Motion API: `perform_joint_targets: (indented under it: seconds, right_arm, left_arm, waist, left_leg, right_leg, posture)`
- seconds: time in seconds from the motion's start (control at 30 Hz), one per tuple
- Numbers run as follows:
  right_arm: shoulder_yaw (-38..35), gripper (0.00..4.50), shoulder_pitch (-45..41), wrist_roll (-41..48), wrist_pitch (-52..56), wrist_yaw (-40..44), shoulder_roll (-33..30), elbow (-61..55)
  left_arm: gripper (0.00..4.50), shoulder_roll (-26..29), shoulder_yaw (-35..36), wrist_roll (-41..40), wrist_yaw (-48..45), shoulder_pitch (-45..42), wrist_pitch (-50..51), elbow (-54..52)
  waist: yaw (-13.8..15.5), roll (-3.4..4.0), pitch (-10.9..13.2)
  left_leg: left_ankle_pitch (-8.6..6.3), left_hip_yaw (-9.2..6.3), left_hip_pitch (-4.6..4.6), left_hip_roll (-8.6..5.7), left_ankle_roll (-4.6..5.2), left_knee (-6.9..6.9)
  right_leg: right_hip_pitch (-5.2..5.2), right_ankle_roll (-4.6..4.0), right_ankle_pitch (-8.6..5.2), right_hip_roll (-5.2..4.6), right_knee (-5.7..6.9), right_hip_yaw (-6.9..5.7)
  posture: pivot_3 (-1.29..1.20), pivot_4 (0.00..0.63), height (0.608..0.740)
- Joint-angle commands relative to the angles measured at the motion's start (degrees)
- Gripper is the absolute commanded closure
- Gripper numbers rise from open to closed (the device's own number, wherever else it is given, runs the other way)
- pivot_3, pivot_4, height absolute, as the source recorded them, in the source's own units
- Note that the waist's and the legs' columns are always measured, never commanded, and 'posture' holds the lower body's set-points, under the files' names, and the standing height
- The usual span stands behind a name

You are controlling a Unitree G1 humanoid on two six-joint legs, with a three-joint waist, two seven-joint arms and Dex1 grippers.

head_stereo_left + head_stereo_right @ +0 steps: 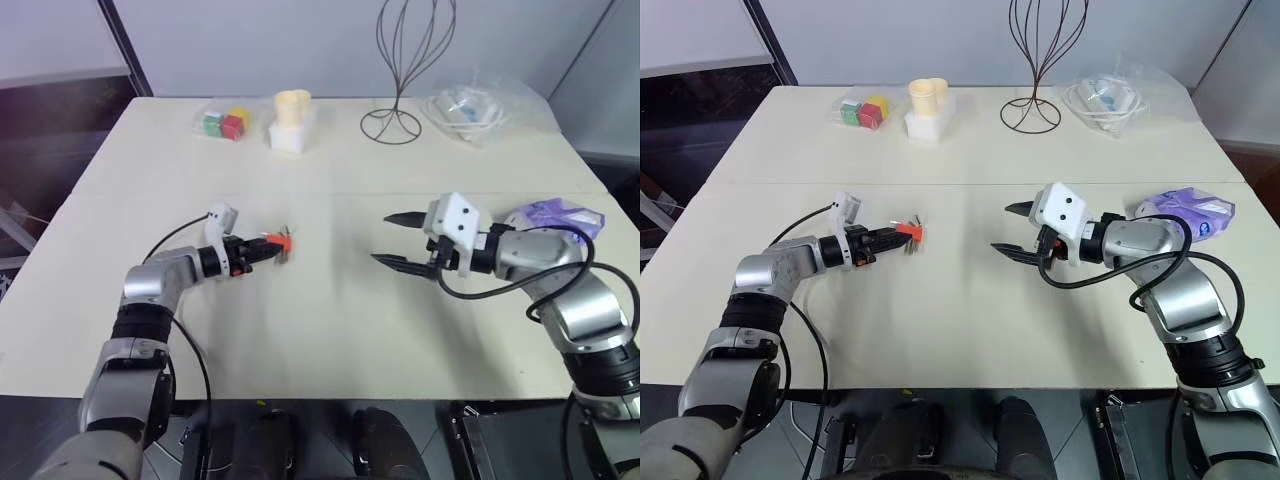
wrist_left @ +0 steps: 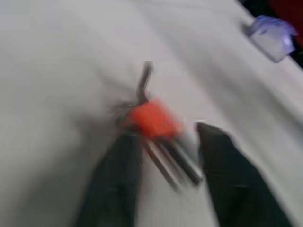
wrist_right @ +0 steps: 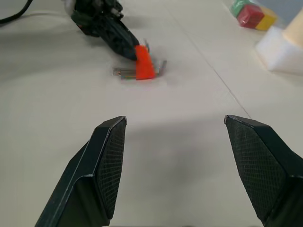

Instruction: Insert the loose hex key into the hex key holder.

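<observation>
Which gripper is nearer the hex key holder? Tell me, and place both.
Left. The left gripper has its fingertips right at the hex key holder on the table. The right gripper hangs open well off to the holder's right, apart from it.

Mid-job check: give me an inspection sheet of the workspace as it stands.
Surface: pale table, a seam running across it.
Job's things: hex key holder on the table at the left gripper's tips, grey keys protruding; separate loose hex key not made out.
Clutter: coloured cubes, white block with cream cups, wire stand, clear plastic bag, purple packet.
Grippers: left gripper jaws apart around the holder; right gripper open, holding nothing.
Cables: black cable on left arm, another on right.
Surroundings: grey wall behind.
</observation>
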Motion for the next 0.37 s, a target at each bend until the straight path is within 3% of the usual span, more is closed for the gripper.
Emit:
perform_joint_targets:
  seconds: [0.03,0.07,0.1,0.27,0.37]
  right_arm:
    - [-1.23,1.08,-1.41,-0.19,-0.86,0.23,0.26,-0.83]
    - [-1.33,1.08,-1.33,-0.24,-0.87,0.25,0.27,-0.76]
    - [-1.49,1.08,-0.98,-0.28,-0.77,0.36,0.01,-0.88]
    - [-3.85,1.08,1.30,0.22,-0.38,0.78,-2.04,-1.79]
    - [-6.24,1.08,2.46,1.62,0.23,0.34,-2.10,-1.89]
  left_arm:
    - [0.76,1.32,0.10,2.23,2.01,-1.08,-0.69,2.15]
    - [0.26,1.59,-0.11,2.58,2.10,-1.07,-0.93,2.33]
    - [0.05,2.28,-0.37,3.65,2.72,-1.00,-2.39,2.52]
    - [0.05,7.48,-0.01,8.22,4.64,0.84,-12.38,0.09]
    - [0.05,9.65,2.92,5.98,4.39,2.40,-12.83,-5.02]
  waist:
    - [0.03,0.01,0.00]
    - [-0.02,0.01,-0.01]
    - [-0.13,0.01,-0.01]
    - [-0.65,0.01,-0.01]
    - [-0.52,0.01,-0.01]
  left_leg:
    - [0.00,-0.01,0.01,0.00,0.00,0.04]
    - [0.00,-0.01,0.02,0.00,0.00,0.07]
    - [0.00,-0.01,0.05,0.00,0.00,0.10]
    - [-0.01,-0.02,0.13,0.07,-0.01,0.09]
    - [-0.01,-0.03,0.11,0.09,-0.01,0.04]
  right_leg:
    - [0.03,0.00,0.00,0.00,0.00,0.00]
    - [0.06,0.00,0.00,0.00,0.00,0.00]
    - [0.11,0.00,0.00,0.00,0.00,0.00]
    - [0.14,-0.01,0.00,-0.04,0.03,0.03]
    - [0.07,-0.02,0.00,-0.09,0.03,0.06]
  posture:
    - [0.00,0.150,0.740]
    - [0.00,0.150,0.740]
    - [0.00,0.150,0.740]
    - [0.00,0.150,0.740]
    - [0.00,0.150,0.740]
